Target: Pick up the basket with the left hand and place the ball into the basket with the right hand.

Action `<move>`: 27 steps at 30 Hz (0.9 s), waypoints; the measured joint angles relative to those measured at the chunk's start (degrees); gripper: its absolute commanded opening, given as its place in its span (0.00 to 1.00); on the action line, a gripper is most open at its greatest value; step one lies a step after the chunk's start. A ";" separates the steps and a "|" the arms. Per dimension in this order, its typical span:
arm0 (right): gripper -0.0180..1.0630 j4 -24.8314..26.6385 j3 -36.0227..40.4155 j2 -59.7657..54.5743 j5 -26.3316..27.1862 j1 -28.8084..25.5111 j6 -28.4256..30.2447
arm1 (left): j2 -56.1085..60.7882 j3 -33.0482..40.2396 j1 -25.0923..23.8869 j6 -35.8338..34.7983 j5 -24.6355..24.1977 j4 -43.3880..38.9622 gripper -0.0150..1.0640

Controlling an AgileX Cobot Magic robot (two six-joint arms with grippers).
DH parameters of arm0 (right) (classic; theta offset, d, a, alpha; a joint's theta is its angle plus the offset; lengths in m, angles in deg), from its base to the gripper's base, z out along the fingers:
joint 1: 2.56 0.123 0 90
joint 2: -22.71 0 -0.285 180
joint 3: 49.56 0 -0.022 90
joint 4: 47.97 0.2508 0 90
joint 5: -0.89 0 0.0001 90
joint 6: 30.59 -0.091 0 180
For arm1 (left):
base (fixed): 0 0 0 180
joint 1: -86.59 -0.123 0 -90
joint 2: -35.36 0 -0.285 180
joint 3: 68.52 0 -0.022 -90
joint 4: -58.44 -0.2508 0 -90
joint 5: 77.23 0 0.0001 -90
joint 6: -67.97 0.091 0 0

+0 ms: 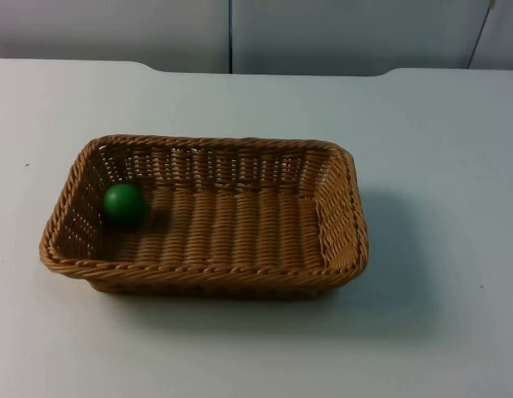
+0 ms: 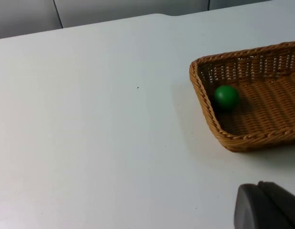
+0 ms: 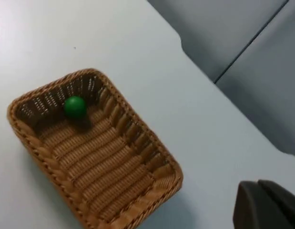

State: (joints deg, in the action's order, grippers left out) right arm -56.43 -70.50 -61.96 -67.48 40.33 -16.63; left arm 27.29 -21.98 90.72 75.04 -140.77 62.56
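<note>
A brown woven basket (image 1: 198,272) rests flat on the white table (image 1: 438,149), a little left of centre. A green ball (image 1: 123,204) lies inside it at its left end, against the wall. In the left wrist view the basket (image 2: 199,90) with the ball (image 2: 226,98) lies ahead, and my left gripper (image 2: 269,207) hangs over bare table, apart from the basket's left end. In the right wrist view the basket (image 3: 92,72) and ball (image 3: 75,107) lie well below, and my right gripper (image 3: 269,205) is raised high past the basket's right end.
The grey partition wall (image 1: 322,33) closes the far edge of the table. White table surface spreads on all sides of the basket.
</note>
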 measured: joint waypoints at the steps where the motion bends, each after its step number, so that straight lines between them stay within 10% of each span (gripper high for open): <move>1: 0.01 0.48 0.84 0.81 -0.46 0.00 -0.85 | 0.00 0.00 0.00 0.00 0.00 0.00 0.01; 27: 0.01 8.46 66.51 46.63 5.40 0.00 -10.21 | 0.00 0.00 0.00 0.00 0.00 0.00 0.01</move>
State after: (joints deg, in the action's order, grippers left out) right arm -47.97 -3.99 -15.33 -62.08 40.33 -26.84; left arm 27.29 -21.98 90.72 75.04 -140.77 62.56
